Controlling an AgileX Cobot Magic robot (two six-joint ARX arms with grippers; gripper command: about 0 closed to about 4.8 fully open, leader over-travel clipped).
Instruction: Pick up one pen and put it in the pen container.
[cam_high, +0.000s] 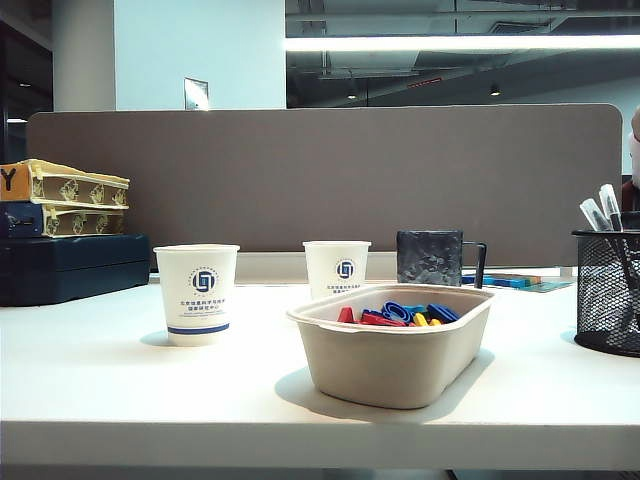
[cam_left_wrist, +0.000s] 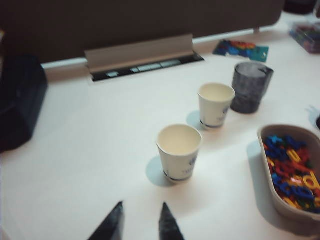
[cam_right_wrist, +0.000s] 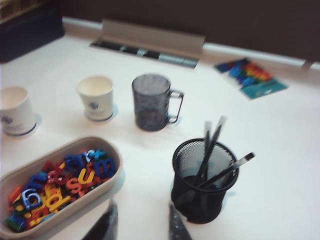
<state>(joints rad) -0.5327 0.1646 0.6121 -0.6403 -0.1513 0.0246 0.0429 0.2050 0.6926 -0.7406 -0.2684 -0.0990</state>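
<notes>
The pen container (cam_high: 608, 295), a black wire-mesh cup, stands at the table's right edge with pens (cam_high: 605, 215) sticking up out of it. In the right wrist view the pen container (cam_right_wrist: 204, 187) holds three black-and-white pens (cam_right_wrist: 210, 145), one of them leaning outward. My right gripper (cam_right_wrist: 142, 204) hovers open and empty above the table, between the container and the beige tray (cam_right_wrist: 107, 145). My left gripper (cam_left_wrist: 142, 203) is open and empty above bare table, short of the nearer paper cup (cam_left_wrist: 179, 152). Neither gripper shows in the exterior view.
Two paper cups (cam_high: 197, 293) (cam_high: 336, 268), a dark speckled mug (cam_high: 432, 258) and a beige tray (cam_high: 395, 365) of coloured plastic letters stand across the table. Dark boxes (cam_high: 70, 262) are stacked at the left. A grey partition (cam_high: 330, 180) closes the back. A colourful card (cam_right_wrist: 250, 76) lies near it.
</notes>
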